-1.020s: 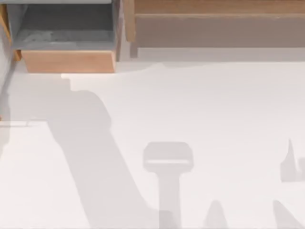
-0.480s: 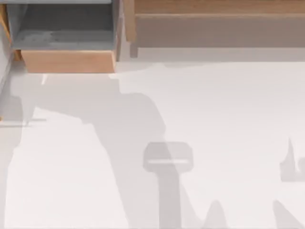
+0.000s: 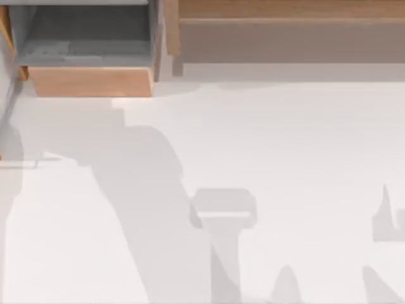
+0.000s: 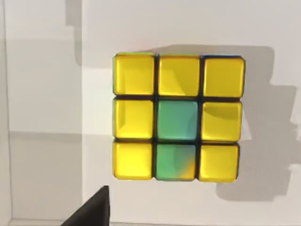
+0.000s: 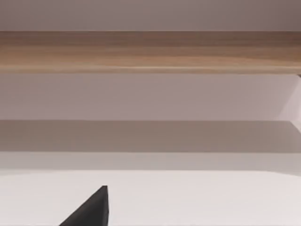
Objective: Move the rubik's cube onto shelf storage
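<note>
The rubik's cube [image 4: 178,117] lies on the white table surface in the left wrist view, seen from straight above. Its upper face is yellow squares with two green ones, split by dark grid lines. A dark part of my left gripper [image 4: 91,212] juts in at the picture's edge, apart from the cube. The shelf storage [image 3: 285,38] is a long brown wooden unit with a shaded recess along the far right of the table. Its wooden board [image 5: 150,52] runs across the right wrist view, where a dark part of my right gripper [image 5: 89,209] shows above the table.
A grey box-like compartment [image 3: 88,44] with a light wood front [image 3: 92,81] stands at the far left, beside the shelf storage. Broad arm shadows [image 3: 145,209] fall across the white table [image 3: 291,145].
The large shadow on the table's left half swung to the right, then came partly back to the left. The shelf and the grey compartment have not moved.
</note>
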Tool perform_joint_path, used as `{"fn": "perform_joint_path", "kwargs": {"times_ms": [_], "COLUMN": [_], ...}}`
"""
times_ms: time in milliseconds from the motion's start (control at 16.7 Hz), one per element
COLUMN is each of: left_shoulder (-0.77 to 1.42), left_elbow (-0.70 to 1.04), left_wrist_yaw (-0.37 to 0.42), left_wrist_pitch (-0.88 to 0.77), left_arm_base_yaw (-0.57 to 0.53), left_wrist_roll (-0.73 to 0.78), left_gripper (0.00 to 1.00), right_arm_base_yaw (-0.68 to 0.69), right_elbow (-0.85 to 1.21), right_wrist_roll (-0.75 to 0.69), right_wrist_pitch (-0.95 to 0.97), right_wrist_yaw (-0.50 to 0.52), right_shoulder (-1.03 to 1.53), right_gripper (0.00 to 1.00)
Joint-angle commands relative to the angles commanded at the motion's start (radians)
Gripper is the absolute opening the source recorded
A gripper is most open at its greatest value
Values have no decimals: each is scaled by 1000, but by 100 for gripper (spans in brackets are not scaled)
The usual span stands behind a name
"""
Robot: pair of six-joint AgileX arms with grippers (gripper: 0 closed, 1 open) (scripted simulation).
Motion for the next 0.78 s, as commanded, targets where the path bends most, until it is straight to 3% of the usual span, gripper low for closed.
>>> {"fn": "perform_joint_path", "kwargs": {"times_ms": [300,600,780], "left_shoulder": [181,199,199], "left_elbow": [81,93,93], "left_wrist_yaw": [16,17,17], "left_wrist_pitch": [66,71,71], "left_arm_base_yaw": [31,25,25], "left_wrist_roll": [50,51,51], "left_gripper": [100,100,77], "right_arm_base_yaw": [0,0,0], "right_elbow": [0,0,0], "right_wrist_roll": [0,0,0], "right_wrist_pitch": [0,0,0], "right_wrist_yaw": [0,0,0], "right_shoulder": [0,0,0], "right_gripper": [100,100,100]}}
